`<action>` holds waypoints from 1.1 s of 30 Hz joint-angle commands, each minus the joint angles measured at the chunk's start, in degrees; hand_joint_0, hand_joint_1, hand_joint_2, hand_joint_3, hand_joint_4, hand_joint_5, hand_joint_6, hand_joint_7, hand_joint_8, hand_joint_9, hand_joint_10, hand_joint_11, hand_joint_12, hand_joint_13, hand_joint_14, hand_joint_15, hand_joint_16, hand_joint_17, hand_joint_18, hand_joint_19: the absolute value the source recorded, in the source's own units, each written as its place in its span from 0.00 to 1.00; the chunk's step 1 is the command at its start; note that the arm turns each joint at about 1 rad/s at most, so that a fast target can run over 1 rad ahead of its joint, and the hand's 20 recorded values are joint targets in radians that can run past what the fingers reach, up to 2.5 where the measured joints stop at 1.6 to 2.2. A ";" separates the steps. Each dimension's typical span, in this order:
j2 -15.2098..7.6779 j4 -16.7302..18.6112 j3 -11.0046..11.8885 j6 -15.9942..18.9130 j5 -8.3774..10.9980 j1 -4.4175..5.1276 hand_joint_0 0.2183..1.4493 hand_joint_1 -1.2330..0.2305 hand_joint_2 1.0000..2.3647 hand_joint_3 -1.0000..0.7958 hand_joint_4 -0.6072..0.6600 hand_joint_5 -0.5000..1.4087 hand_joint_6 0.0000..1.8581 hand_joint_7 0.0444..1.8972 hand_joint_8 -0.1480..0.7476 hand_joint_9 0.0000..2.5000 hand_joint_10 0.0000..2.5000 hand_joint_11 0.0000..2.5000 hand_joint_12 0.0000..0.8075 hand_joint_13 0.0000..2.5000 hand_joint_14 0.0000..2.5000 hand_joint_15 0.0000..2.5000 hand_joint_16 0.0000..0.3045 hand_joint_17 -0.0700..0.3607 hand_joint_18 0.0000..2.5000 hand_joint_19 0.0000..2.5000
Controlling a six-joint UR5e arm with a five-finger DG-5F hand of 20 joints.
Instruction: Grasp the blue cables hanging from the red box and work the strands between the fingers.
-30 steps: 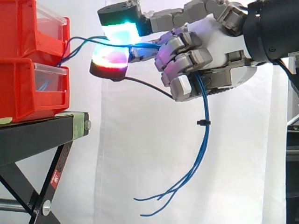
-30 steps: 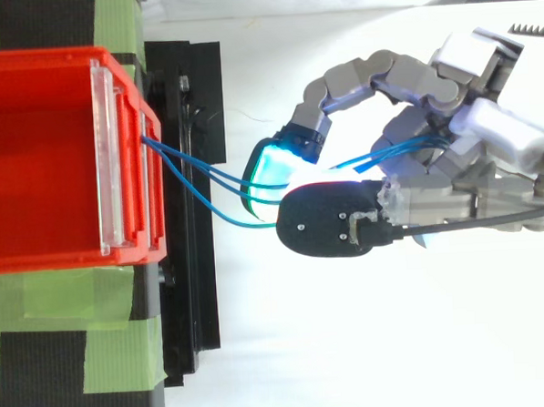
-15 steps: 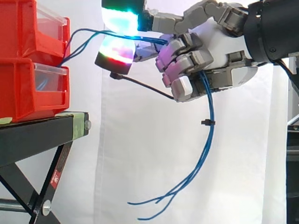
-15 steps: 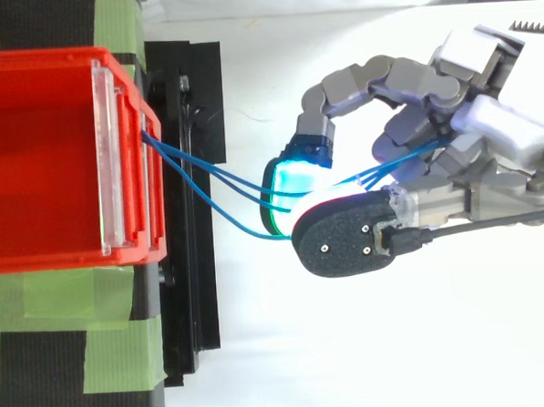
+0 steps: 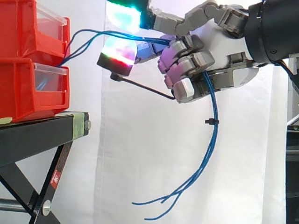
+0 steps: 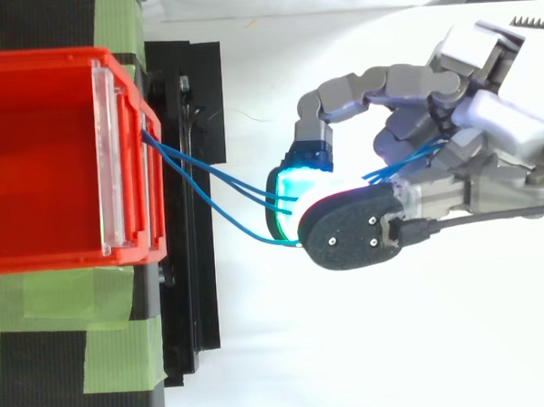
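Observation:
Several thin blue cables leave the front of the lower red box and run right into my hand. Two glowing fingertips pinch the strands between them, and the other fingers are curled round the bundle. Behind the hand the cables hang down in a loose curve, held by a small black tie, with their free ends splayed low. From above, the cables fan from the box rim to the pinching pads of the hand.
Two red boxes are stacked on a black stand with green tape at the left. The lower red box has a clear front panel. A white curtain hangs behind.
The pinching fingertips have lifted and drawn slightly right, pulling the strands higher. The hanging tail and its black tie have swung a little to the right.

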 commanded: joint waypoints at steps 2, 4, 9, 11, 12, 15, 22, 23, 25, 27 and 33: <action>0.01 0.06 0.00 -0.56 0.17 -0.01 0.40 0.46 0.00 0.03 0.58 0.54 0.13 0.73 0.66 0.71 1.00 1.00 0.85 0.82 1.00 0.72 0.78 0.58 1.00 0.29; 0.01 0.06 0.09 -0.64 0.17 -0.01 0.40 0.46 0.00 0.01 0.60 0.55 0.12 0.73 0.66 0.71 1.00 1.00 0.85 0.82 1.00 0.72 0.78 0.58 1.00 0.29; 0.01 0.06 0.00 -0.73 0.17 0.08 0.49 0.42 0.00 0.07 0.56 0.56 0.09 0.75 0.66 0.71 1.00 1.00 0.85 0.82 1.00 0.72 0.78 0.58 1.00 0.29; 0.01 -0.03 0.00 -0.73 0.17 0.17 0.51 0.42 0.01 0.11 0.56 0.56 0.10 0.75 0.66 0.71 1.00 1.00 0.85 0.82 1.00 0.72 0.78 0.58 1.00 0.29; 0.01 -0.03 0.00 -0.73 0.17 0.17 0.52 0.41 0.01 0.13 0.56 0.56 0.09 0.75 0.66 0.71 1.00 1.00 0.85 0.82 1.00 0.72 0.78 0.58 1.00 0.29; 0.01 -0.03 0.00 -0.73 0.17 0.08 0.52 0.40 0.01 0.19 0.55 0.58 0.07 0.76 0.66 0.71 1.00 1.00 0.85 0.82 1.00 0.72 0.78 0.58 1.00 0.29; 0.01 0.06 0.00 -0.73 0.17 0.08 0.51 0.38 0.01 0.27 0.55 0.59 0.01 0.71 0.66 0.71 1.00 1.00 0.85 0.82 1.00 0.72 0.78 0.58 1.00 0.29; 0.01 0.06 0.00 -0.73 0.17 0.08 0.51 0.37 0.01 0.27 0.57 0.58 0.01 0.68 0.66 0.71 1.00 1.00 0.85 0.82 1.00 0.72 0.78 0.58 1.00 0.29; 0.01 0.06 0.00 -0.73 0.17 0.17 0.54 0.36 0.01 0.29 0.59 0.56 0.01 0.60 0.66 0.71 1.00 1.00 0.85 0.82 1.00 0.72 0.78 0.58 1.00 0.29; 0.01 0.14 0.09 -0.73 0.17 0.17 0.55 0.35 0.01 0.30 0.61 0.54 0.01 0.56 0.66 0.71 1.00 1.00 0.85 0.82 1.00 0.72 0.78 0.58 1.00 0.29; 0.01 0.14 0.00 -0.73 0.17 0.17 0.64 0.33 0.02 0.44 0.58 0.51 0.01 0.56 0.66 0.71 1.00 1.00 0.85 0.82 1.00 0.72 0.78 0.58 1.00 0.29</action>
